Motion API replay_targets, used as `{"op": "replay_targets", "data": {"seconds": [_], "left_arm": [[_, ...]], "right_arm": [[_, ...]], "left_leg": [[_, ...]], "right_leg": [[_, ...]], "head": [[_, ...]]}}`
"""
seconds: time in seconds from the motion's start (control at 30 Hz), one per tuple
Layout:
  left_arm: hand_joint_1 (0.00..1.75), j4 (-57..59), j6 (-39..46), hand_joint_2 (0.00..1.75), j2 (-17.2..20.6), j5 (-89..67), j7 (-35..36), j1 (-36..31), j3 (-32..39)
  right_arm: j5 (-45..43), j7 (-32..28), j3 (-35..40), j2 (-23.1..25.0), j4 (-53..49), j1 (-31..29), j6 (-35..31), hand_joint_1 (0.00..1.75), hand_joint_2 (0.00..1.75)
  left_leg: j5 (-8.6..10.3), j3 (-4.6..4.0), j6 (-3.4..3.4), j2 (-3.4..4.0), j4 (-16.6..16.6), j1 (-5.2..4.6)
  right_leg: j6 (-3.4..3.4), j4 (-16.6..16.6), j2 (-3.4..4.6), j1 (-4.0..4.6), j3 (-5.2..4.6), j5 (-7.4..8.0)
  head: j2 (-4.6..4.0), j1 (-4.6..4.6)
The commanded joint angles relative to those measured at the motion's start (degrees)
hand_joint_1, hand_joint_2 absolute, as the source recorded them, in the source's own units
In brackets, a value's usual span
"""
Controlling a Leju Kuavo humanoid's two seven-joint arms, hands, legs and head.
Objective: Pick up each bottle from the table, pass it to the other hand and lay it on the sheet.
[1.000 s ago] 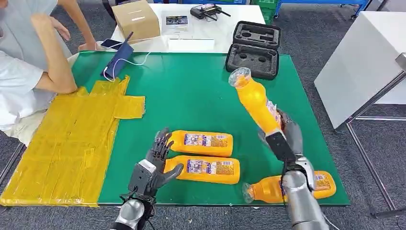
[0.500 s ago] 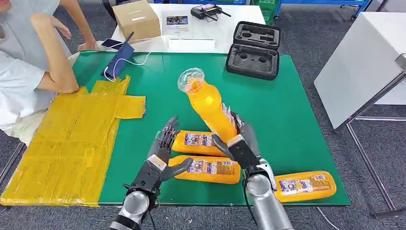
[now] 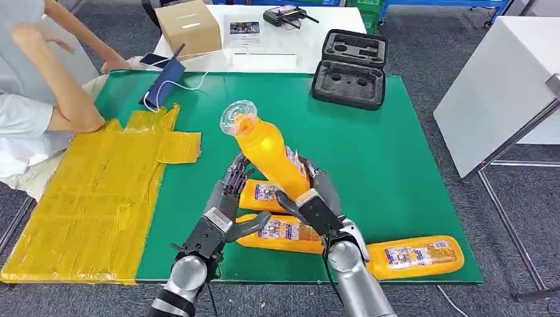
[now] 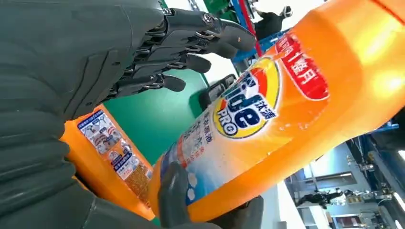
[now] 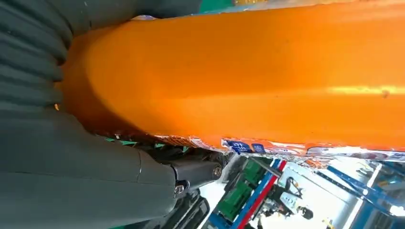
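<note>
Bottle (image 3: pixel 267 153) raised above the surface (image 3: pixel 370 152), base hidden inside right hand (image 3: pixel 315 205), whose fingers (image 3: pixel 325 183) wrap it; left hand (image 3: pixel 221 214) just beside, fingers (image 3: pixel 234 178) spread, contact unclear.

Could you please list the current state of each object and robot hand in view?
Right robot hand: grips the raised orange plastic bottle, tilted.
Left robot hand: open, beside that bottle.
Three orange bottles: lying on the green mat.
Black foam-lined case: open.
Yellow sheet: flat, no bottles.
</note>
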Motion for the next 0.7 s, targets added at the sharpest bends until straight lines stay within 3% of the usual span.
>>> {"op": "replay_targets", "data": {"seconds": [0.03, 0.43, 0.53, 0.7], "left_arm": [[0.0, -0.8, -2.3, 1.75, 2.0, 1.0, 1.8, -4.4, -2.9], [0.0, 3.8, -2.6, 1.75, 1.4, 3.4, 2.6, -5.9, -2.0], [0.0, 5.3, -2.5, 1.75, 0.9, 3.9, 2.6, -6.6, -0.9], [0.0, 5.5, -2.4, 1.75, 0.8, 4.5, 2.4, -6.6, 0.3]], "right_arm": [[-0.2, 0.2, 0.1, -0.2, 6.8, -3.4, 0.6, 1.68, 1.75], [2.1, 0.0, 2.6, 0.7, 10.5, -3.3, -0.4, 1.66, 1.75], [1.3, -0.8, 3.9, 0.7, 10.8, -3.0, 2.2, 1.62, 1.75], [2.4, -1.6, 6.9, 0.5, 9.1, -1.8, 2.9, 1.69, 1.75]], "left_leg": [[-0.13, 0.25, -0.16, 0.14, 0.0, 0.08], [-0.14, 0.38, -0.18, 0.12, -0.1, 0.09], [-0.12, 0.31, -0.15, 0.15, 0.0, 0.08], [-0.06, 0.17, -0.11, 0.09, 0.0, 0.06]], "right_leg": [[-0.15, 0.0, 0.18, 0.07, 0.26, -0.09], [-0.16, -0.1, 0.16, 0.09, 0.39, -0.1], [-0.13, -0.1, 0.18, 0.07, 0.31, -0.07], [-0.09, -0.1, 0.11, 0.05, 0.16, -0.03]], "head": [[0.0, 0.0], [0.0, 0.0], [0.0, 0.0], [0.0, -0.02]]}}
